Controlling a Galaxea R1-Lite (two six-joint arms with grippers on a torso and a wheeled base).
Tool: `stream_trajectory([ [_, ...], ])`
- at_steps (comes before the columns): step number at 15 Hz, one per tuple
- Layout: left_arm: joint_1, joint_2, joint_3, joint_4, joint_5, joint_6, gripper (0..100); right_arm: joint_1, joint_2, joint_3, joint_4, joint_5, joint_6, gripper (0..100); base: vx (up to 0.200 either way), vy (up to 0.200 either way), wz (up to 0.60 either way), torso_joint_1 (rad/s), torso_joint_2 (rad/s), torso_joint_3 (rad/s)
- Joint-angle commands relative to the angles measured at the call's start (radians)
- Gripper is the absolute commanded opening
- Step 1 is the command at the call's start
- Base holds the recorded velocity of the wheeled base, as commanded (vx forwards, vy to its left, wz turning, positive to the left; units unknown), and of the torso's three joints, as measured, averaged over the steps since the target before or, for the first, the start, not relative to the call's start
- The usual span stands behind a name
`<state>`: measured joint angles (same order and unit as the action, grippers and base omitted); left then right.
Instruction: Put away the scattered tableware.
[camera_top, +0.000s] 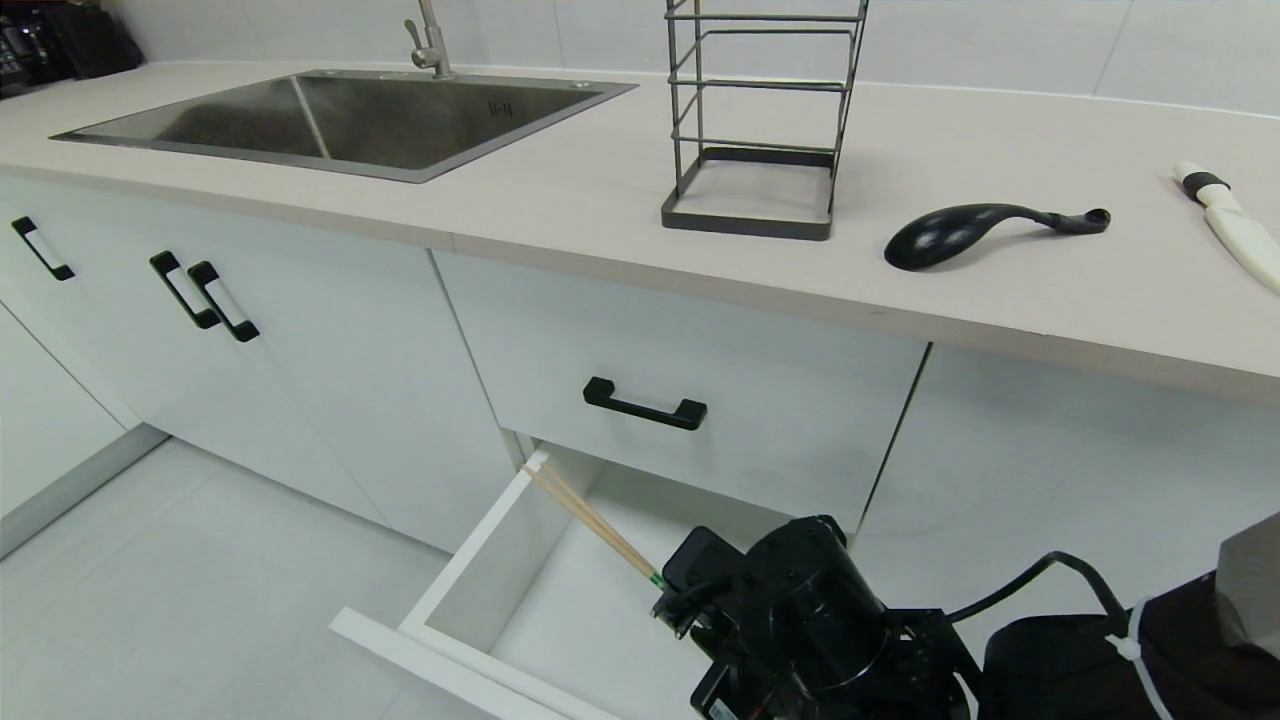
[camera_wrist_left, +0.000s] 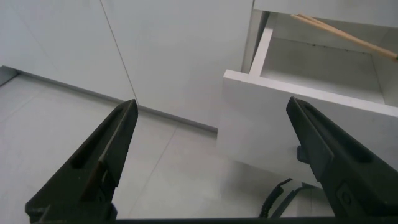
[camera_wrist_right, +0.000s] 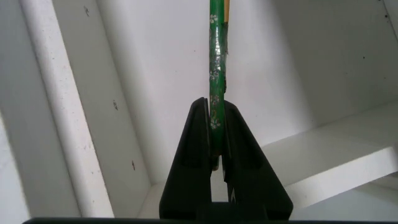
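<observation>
A kitchen; steel sink (camera_top: 345, 125), countertop (camera_top: 1000, 150), white drawers (camera_top: 690, 400).

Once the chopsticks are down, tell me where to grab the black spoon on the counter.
Take the black spoon by its thin handle, coming down from above and closing across it. The handle seems to arch up off the counter, probably leaving room beneath; the bowl is broad and lies low.

Black right arm (camera_top: 800, 600) with a looping black cable (camera_top: 1055, 558).
</observation>
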<state>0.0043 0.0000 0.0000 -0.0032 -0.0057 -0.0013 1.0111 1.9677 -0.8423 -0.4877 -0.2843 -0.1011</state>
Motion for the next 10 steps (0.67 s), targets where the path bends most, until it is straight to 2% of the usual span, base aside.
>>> stream_trajectory([
  [1, 0.0, 0.0, 0.0, 0.0, 0.0, 0.0, 100, -0.008, 0.053, -0.049, 0.035, -0.007, 0.029, 0, 0.0, 0.0, 0.0, 0.0, 0.0, 0.0],
  [10, 0.0, 0.0, 0.0, -0.001, 0.0, 0.0, 100, -0.008, 0.108, -0.135, 0.166, -0.053, 0.119, 0, 0.0, 0.0, 0.0, 0.0, 0.0, 0.0],
])
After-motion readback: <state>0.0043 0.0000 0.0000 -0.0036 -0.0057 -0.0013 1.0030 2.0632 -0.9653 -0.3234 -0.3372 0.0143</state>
